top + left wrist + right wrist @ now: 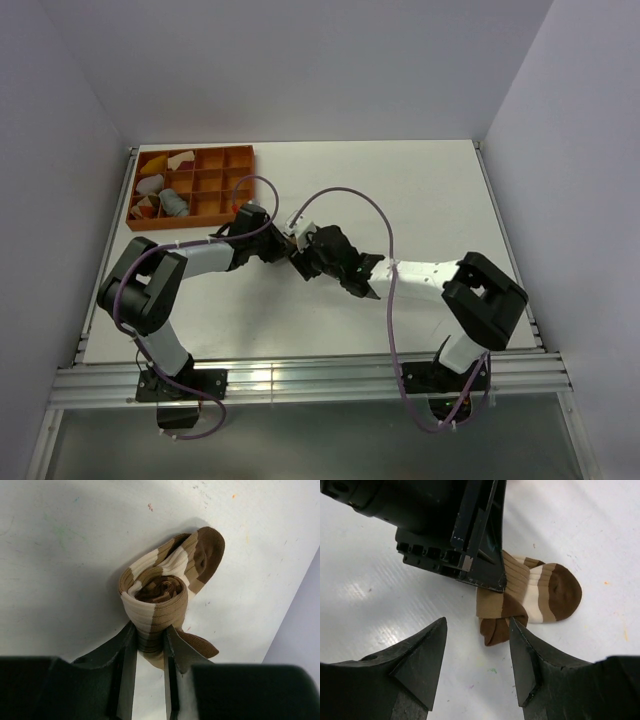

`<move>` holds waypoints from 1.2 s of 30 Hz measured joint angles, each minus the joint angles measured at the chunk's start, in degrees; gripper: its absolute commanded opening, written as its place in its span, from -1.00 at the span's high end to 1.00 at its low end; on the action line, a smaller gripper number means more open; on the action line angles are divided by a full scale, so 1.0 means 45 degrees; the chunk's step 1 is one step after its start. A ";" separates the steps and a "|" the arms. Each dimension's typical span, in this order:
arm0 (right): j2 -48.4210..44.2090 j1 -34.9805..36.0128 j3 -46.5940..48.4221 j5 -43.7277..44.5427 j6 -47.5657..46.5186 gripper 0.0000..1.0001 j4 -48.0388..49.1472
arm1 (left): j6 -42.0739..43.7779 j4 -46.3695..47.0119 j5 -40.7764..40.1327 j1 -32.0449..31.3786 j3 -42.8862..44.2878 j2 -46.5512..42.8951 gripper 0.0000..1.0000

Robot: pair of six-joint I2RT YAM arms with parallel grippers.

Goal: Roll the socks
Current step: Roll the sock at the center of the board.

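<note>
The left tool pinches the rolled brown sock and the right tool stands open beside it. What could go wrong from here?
1. The left tool pinches only one edge of the brown striped sock; the roll looks loose, so it may unwind if released.
2. The open right tool sits very near the left tool, so the two might collide.

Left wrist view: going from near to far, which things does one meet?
left fingers → brown and white sock, rolled, its near end pinched between the fingers → white table
</note>
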 measured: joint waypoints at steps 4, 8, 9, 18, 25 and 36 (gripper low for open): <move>0.0991 0.0296 0.0248 0.0602 -0.0408 -0.18 0.0223 | 0.0039 -0.0253 0.0024 0.0000 0.0126 0.0005 0.99; 0.1729 0.0364 0.0257 0.0865 -0.0593 -0.15 0.0243 | 0.0049 -0.0374 0.0049 0.0000 0.0170 0.0005 0.99; 0.1860 0.0364 0.0262 0.0918 -0.0627 -0.14 0.0248 | 0.0044 -0.0393 0.0063 0.0000 0.0170 0.0005 0.99; 0.3002 0.0369 0.0913 0.1409 -0.0908 -0.15 0.0515 | 0.0029 -0.0345 0.0233 0.0063 0.0170 0.0053 0.99; 0.3808 0.0359 0.1671 0.1889 -0.1137 -0.05 0.0583 | 0.0034 -0.0189 0.0248 0.0238 0.0112 0.0053 0.99; 0.4444 0.0068 0.3196 0.1549 -0.1520 1.00 -0.0918 | 0.0170 0.0335 0.0481 0.0699 -0.0141 0.0053 0.85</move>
